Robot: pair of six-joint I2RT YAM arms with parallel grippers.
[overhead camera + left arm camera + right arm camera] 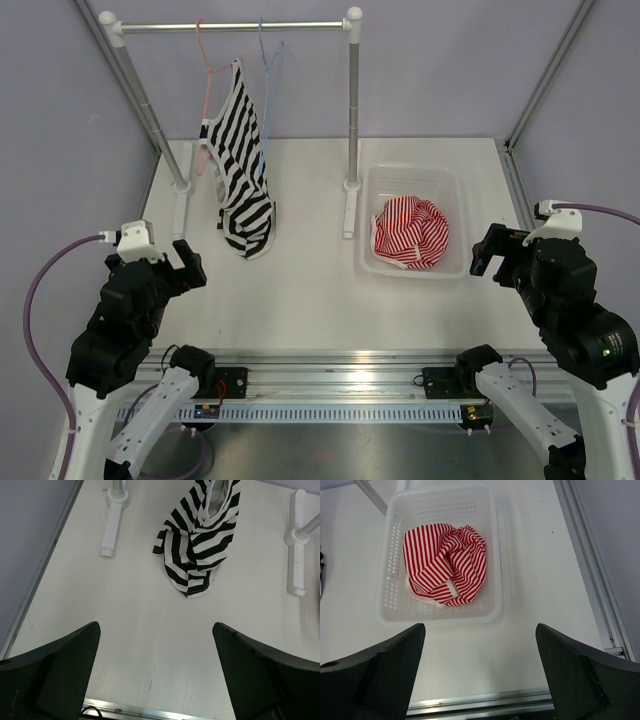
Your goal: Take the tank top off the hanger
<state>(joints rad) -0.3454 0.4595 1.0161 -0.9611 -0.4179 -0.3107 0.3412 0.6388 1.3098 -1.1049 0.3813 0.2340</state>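
At the bottom of your top view, the left gripper [155, 630] and the right gripper [480, 627] hang with jaws spread wide, grasping nothing. Just beyond the right one, centre right, sits a white perforated plastic basket [492, 555]. The tank top [445, 562] lies crumpled inside it, soft cloth with thin red and white stripes. At the upper left, the thin light-blue hanger [266, 60] hangs bare on the metal rail [235, 27], beside a limp black-and-white striped top [240, 170].
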